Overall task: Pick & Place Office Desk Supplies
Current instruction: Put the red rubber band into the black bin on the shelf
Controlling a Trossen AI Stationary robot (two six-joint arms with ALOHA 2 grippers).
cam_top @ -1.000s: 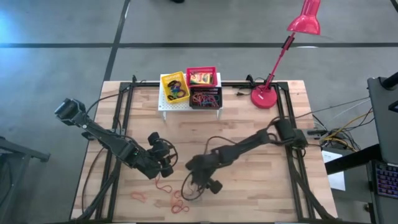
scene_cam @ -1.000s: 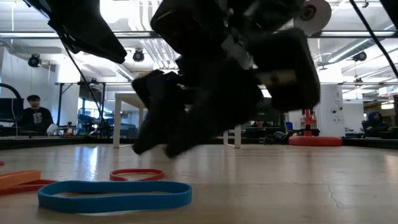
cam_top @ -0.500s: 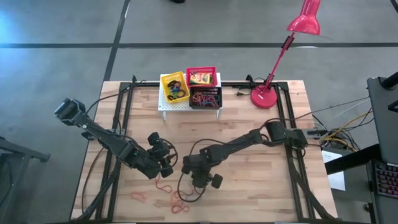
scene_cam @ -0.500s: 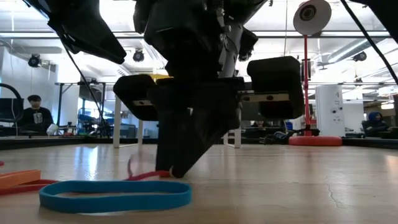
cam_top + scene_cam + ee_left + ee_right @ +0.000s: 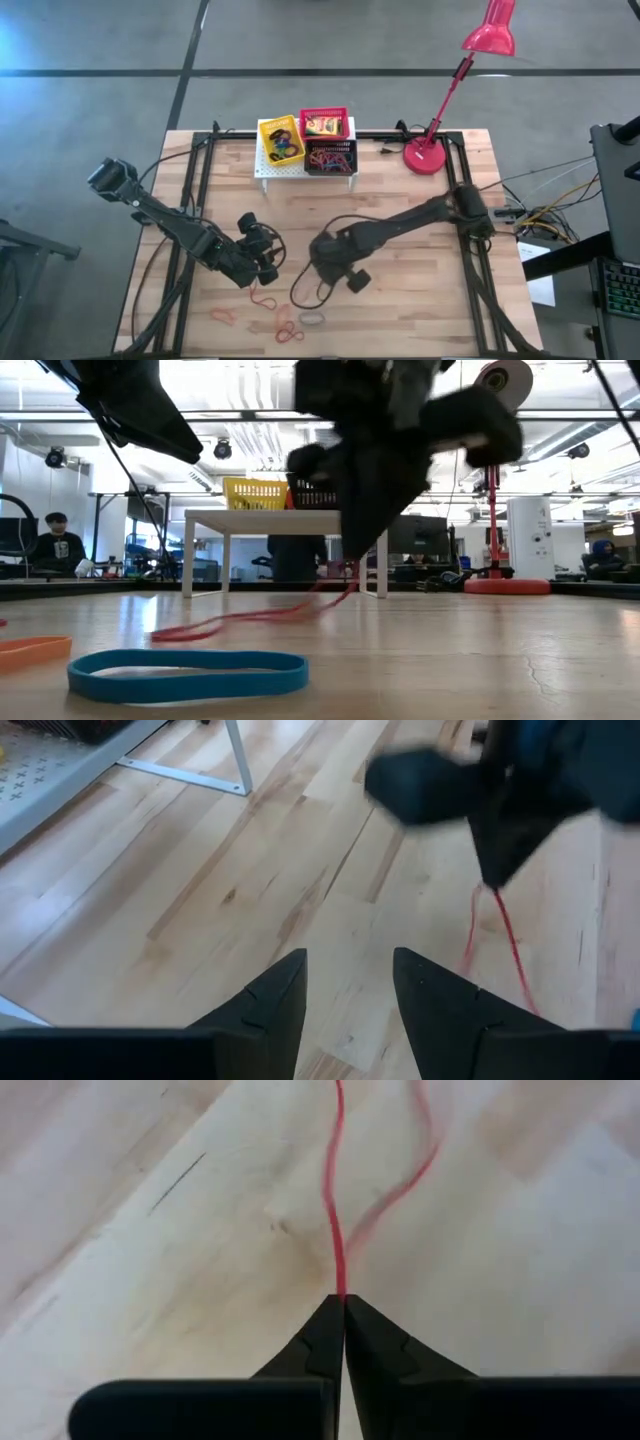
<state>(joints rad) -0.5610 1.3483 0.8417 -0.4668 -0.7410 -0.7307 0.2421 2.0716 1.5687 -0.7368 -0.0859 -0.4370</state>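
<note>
My right gripper hangs above the middle of the table's near half, shut on a thin red elastic loop. The loop's far end trails on the wood. My left gripper waits open just left of it, holding nothing. Nearer the front edge lie a blue loop, an orange loop and more red and orange loops. Yellow, red and black mesh baskets stand at the far edge. My right gripper pinches the red loop's upper end between its two fingertips, which come from above, pointing steeply down. The strands hang slack below the fingers and slant down to the table, where the loop's other end rests.
The baskets sit on a white stand. A red desk lamp stands at the far right. A dark cable loops under the right arm. Bare wood lies between the grippers and the stand.
My right gripper has shut on the red loop, tipped more steeply downward and risen, drifting toward the far edge. The loop's held end has come up off the wood, while its other end has stayed on the table.
</note>
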